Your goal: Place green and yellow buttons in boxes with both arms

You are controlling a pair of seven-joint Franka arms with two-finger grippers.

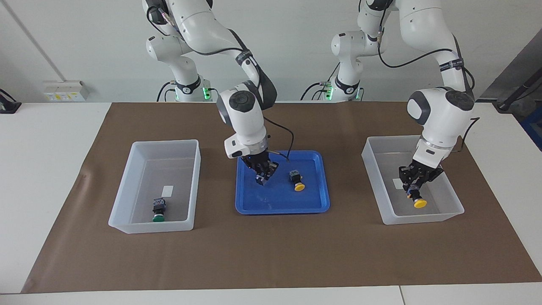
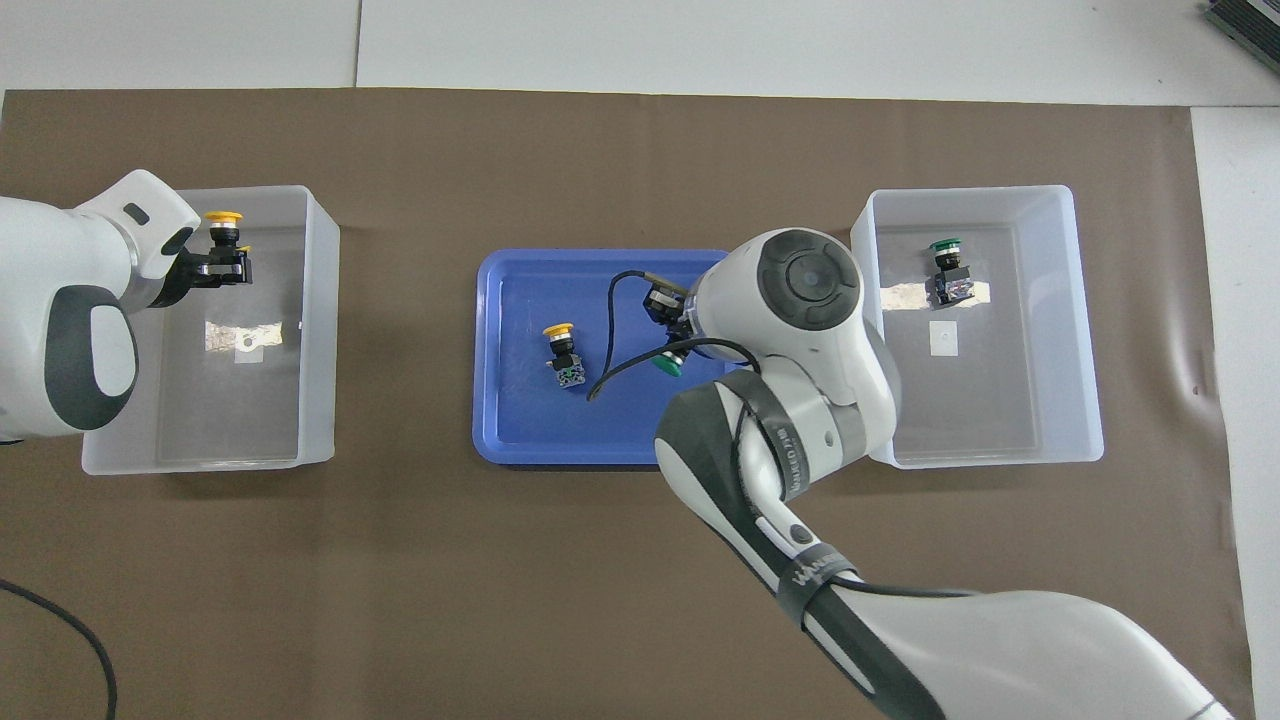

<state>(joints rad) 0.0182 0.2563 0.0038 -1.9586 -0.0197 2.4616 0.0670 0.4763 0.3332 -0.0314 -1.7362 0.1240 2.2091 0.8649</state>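
Gripping a yellow button (image 1: 418, 200) over its box (image 1: 453, 212), the left gripper (image 1: 415, 186) hangs; the right gripper (image 1: 262, 176) clamps a green button (image 2: 667, 365) over the tray (image 1: 281, 207).

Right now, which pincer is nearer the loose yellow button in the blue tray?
Right. The right pincer is over the blue tray beside the loose yellow button; the left pincer is over the box at the left arm's end.

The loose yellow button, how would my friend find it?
Look at the blue tray in the middle of the brown mat, between the two white boxes. The loose yellow button lies in it on its side. Nothing holds it; the other yellow button hangs in a gripper.
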